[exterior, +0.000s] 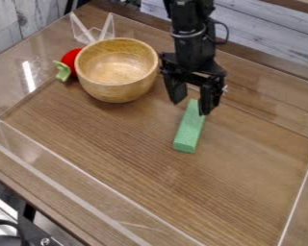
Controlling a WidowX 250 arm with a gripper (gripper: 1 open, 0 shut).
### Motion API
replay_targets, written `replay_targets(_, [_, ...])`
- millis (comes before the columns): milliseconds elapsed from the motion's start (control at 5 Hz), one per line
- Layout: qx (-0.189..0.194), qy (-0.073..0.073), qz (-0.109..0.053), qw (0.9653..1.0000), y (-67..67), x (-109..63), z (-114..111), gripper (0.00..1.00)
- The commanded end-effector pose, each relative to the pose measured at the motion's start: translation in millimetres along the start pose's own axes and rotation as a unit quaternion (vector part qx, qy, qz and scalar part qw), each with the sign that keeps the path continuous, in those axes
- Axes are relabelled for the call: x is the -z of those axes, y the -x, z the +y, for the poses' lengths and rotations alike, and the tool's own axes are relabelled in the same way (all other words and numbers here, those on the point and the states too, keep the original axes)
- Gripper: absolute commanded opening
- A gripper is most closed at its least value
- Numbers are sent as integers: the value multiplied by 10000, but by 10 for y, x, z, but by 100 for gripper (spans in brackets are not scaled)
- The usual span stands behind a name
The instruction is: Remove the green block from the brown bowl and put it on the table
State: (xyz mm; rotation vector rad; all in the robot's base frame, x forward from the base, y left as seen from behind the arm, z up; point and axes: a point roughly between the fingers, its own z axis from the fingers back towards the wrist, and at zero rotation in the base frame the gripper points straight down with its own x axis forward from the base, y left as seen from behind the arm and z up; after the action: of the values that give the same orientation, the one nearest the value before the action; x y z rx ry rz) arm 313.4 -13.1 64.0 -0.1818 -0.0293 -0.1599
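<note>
Green block (191, 132): flat bar — on the table (112, 159)
My gripper (192, 94): fingers apart, over its far end
Bowl (116, 69): brown, round — beside

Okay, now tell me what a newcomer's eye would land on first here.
Probably the bright green block, lying on the table near the middle of the view, just below the black gripper, whose jaws are spread. Next, likely the big light-brown bowl at upper left, and the small red object with a green part just left of it.
</note>
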Motion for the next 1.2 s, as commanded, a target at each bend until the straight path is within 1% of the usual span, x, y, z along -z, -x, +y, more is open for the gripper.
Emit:
replay_targets(0, [-15, -76, -506, 9987, -91, -380, 12, 100])
replay_targets(400, [-129, -124, -830, 9964, -127, -773, 77, 100])
replay_targets(600, [-227, -130, -913, 9955, -128, -897, 159, 100])
replay_targets(800, [-178, -152, -880, 9958, -108, -845, 196, 100])
replay_targets(1000, [-128, -147, -813, 9965, -111, -801, 241, 100])
